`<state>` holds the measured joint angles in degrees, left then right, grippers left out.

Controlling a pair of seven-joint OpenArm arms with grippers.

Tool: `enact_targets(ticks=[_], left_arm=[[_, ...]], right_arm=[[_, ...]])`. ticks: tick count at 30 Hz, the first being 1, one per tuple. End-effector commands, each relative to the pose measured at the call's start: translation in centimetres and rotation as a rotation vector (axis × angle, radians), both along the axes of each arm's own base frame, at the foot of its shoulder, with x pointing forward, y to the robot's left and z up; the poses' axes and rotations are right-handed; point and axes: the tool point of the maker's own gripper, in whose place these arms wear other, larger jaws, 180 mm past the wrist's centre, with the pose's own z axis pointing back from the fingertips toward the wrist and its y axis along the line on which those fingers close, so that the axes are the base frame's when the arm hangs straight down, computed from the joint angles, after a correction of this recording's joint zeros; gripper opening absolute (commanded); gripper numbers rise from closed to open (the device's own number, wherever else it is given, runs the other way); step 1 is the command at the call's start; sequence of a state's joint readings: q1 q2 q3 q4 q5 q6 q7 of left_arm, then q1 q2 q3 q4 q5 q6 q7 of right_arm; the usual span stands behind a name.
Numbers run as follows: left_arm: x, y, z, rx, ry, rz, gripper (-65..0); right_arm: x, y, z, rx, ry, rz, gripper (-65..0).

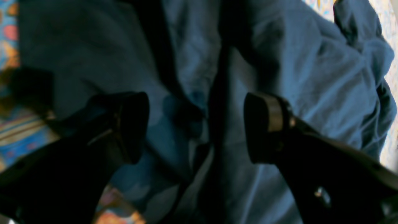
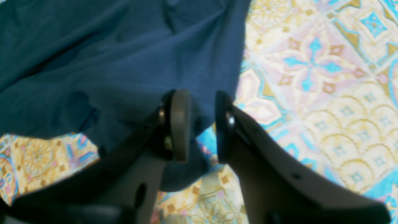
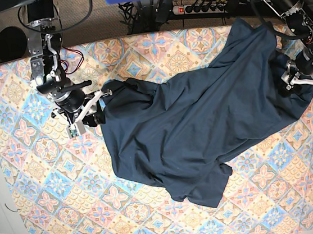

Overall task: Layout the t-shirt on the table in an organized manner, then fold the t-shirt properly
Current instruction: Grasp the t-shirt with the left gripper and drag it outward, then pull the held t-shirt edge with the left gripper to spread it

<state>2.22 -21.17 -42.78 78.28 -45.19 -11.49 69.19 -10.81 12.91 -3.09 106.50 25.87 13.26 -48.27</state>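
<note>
The t-shirt [image 3: 191, 124] lay spread but rumpled across the worktop [image 3: 45, 180], running from about 9 o'clock in the base view, where one corner was drawn toward the right arm, up to 1 o'clock, where its far edge rose off the cloth toward the left arm. A loose flap hung down toward 6 o'clock. The dark blue fabric was creased with long folds running diagonally, and it did not lie flat.

The right gripper [image 2: 202, 124] sat at the shirt's 9 o'clock corner. In the right wrist view its jaws stood partly closed with an edge of blue fabric between them, but they were not pinching the shirt's hem. Patterned tile cloth showed at 3 o'clock and below the jaws.

The left gripper [image 1: 196, 127] hung over the shirt at the 2 o'clock side of the base view. In the left wrist view its jaws stood wide apart, with bunched fabric lying beneath and between them; nothing was gripped. The view was blurred, so I could not tell whether the tips touched the cloth. Slivers of the worktop showed at 9 o'clock and at the upper right corner.
</note>
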Motion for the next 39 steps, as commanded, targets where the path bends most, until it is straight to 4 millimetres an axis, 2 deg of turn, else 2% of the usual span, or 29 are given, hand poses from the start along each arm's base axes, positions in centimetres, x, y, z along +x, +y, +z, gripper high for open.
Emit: enact_targets(ticks=[1,3,5,8,10,13,17,20,22,26,28,31,35,37,39], left_arm=[[1.2,0.8,1.4,0.016,-0.045,0.007,-18.6],[1.5,0.9,0.4,-0.01,-0.026,0.022,-22.0],[2.0,1.1,-0.8,-0.027,-0.004,0.048,-30.5],[3.1,1.2,-2.2,-0.068,0.013,0.085,-50.6],[3.9,1.1,-2.3,-0.079,0.009,0.092,-65.0],[4.8,1.0,-1.4,-0.09,-0.025,0.092,-65.0],[6.7,1.6,3.3,-0.056,-0.172,0.079,-65.0],[7.4,3.6,7.7,0.004,-0.269,0.073,-65.0],[7.2,5.9,10.3,0.006,-0.338,0.116,-65.0],[5.8,10.0,13.7,0.034,-0.422,0.205,-65.0],[5.7,11.2,15.0,0.046,-0.453,0.235,-65.0],[5.2,13.6,14.4,0.022,-0.434,0.304,-65.0],[4.8,15.9,12.4,-0.104,-0.411,0.399,-65.0],[4.2,16.5,11.0,-0.16,-0.393,0.439,-65.0],[3.9,16.6,10.1,-0.195,-0.387,0.46,-62.1]], right_arm=[[0.7,0.0,1.3,0.008,-0.049,0.002,-51.1],[0.7,0.0,1.3,0.008,-0.049,0.002,-51.1],[0.7,0.0,1.3,0.008,-0.049,0.002,-51.1],[0.7,0.0,1.4,0.008,-0.05,0.003,-51.1],[0.6,0.0,1.3,0.008,-0.049,0.003,-51.1],[0.5,0.0,1.3,0.008,-0.049,0.004,-51.1],[0.7,0.0,1.5,0.008,-0.053,0.003,-51.1],[0.7,0.0,1.5,0.008,-0.053,0.003,-51.1],[0.7,0.0,1.4,0.008,-0.05,0.002,-51.1],[0.7,0.0,1.4,0.008,-0.05,0.002,-51.1],[0.7,0.0,1.4,0.008,-0.05,0.002,-51.1],[0.6,0.3,1.2,0.01,-0.046,0.012,-51.1],[0.3,1.4,1.0,0.015,-0.038,0.041,-51.1],[0.3,1.4,1.0,0.015,-0.039,0.043,-51.1],[0.3,1.5,1.0,0.016,-0.038,0.044,-51.1]])
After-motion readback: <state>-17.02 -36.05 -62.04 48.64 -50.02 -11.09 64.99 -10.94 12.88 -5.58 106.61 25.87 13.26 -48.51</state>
